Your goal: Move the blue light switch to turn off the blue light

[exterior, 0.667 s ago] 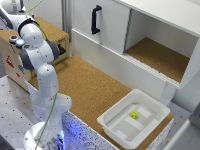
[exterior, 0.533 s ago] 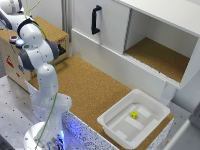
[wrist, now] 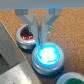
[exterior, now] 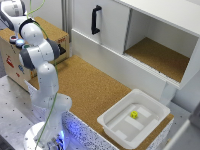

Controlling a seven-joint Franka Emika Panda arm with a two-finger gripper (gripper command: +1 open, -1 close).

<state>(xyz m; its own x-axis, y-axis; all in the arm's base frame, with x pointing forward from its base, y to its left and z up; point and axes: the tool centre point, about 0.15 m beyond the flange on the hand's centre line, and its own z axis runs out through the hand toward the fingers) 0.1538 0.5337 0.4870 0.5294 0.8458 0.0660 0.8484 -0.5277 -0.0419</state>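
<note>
Beneath the pincer (wrist: pixel 42 31): one glowing blue light (wrist: pixel 48 55), one red cap (wrist: pixel 26 35).

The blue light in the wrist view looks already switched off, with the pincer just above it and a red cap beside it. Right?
Not quite: the wrist view shows the blue light glowing, so it is on. The pincer is above it, and the red cap sits beside it.

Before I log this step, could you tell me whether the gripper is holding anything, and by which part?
Nothing is held: the gripper hangs shut above the glowing blue light, fingers together.
</note>
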